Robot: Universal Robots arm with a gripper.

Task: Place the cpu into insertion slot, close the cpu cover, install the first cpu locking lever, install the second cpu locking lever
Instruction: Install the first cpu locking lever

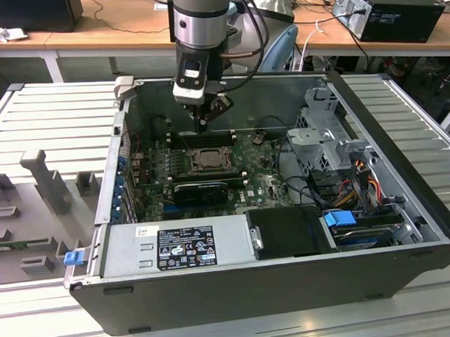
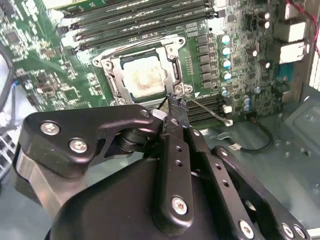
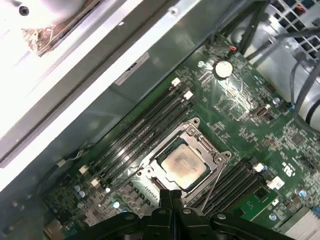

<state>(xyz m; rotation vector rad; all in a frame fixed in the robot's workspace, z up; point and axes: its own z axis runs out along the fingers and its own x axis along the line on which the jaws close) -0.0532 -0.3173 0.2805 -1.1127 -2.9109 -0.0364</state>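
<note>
In the exterior view the pincer [image 1: 202, 123] hangs inside the open computer case [image 1: 251, 293], directly above the edge of the socket [image 1: 208, 159]; a black card [image 1: 200, 190] lies just beside the socket on the opposite edge, and a grey power box [image 1: 176, 248] sits beyond that card, well apart from the socket. In both wrist views the chip [image 2: 145, 77] [image 3: 184, 165] lies flat inside the socket, its pale metal top face showing through the window of the cover [image 2: 114, 77] [image 3: 200, 142]; the cover lies down over the socket and frames the chip on all four sides. The pincer [image 2: 174, 99] [image 3: 170, 194] has its two fingers pressed together with no gap and nothing seen between them; its tip hangs in the air above one corner of the socket, not touching the cover there. A thin wire lever [image 2: 207, 110] [image 3: 214, 182] starts at that same corner and angles away from the socket; its free end lies over the memory slots [image 2: 207, 106] on that side. More long memory slots [image 3: 137, 135] run alongside the socket's far edge; a round coin battery [image 3: 223, 68] sits on the green board [image 3: 240, 115], well apart from the socket.
</note>
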